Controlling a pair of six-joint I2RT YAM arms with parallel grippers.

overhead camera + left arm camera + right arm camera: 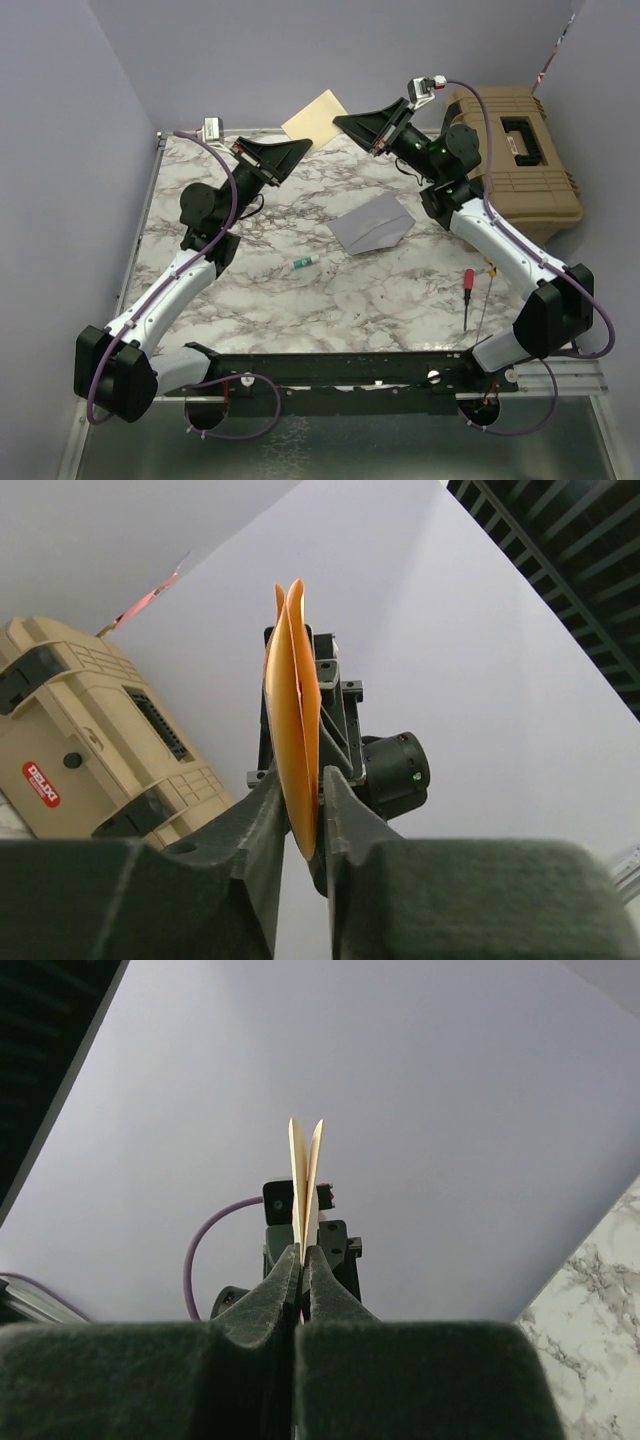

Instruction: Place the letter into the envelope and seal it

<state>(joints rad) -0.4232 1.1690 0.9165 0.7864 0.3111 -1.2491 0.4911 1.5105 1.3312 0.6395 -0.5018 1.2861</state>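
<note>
Above the table's (300, 300) far edge, on the letter (315, 118) from opposite ends: left gripper (306, 146) still closing, right gripper (338, 122) clamped tight. Folded double, long axis slanting near-left to far-right. Lying flat mid-table: envelope (375, 225).

R gripper (302, 1260) jaws pinched tight on letter (297, 1185), seen edge-on: two tan layers splayed into a narrow V at top. Just behind, black housing (337, 1242) w/ purple cable (198, 1255) looping off left. Bkgd is grey wall (450, 1110); marble surface (590, 1300) at bottom-right.
</note>
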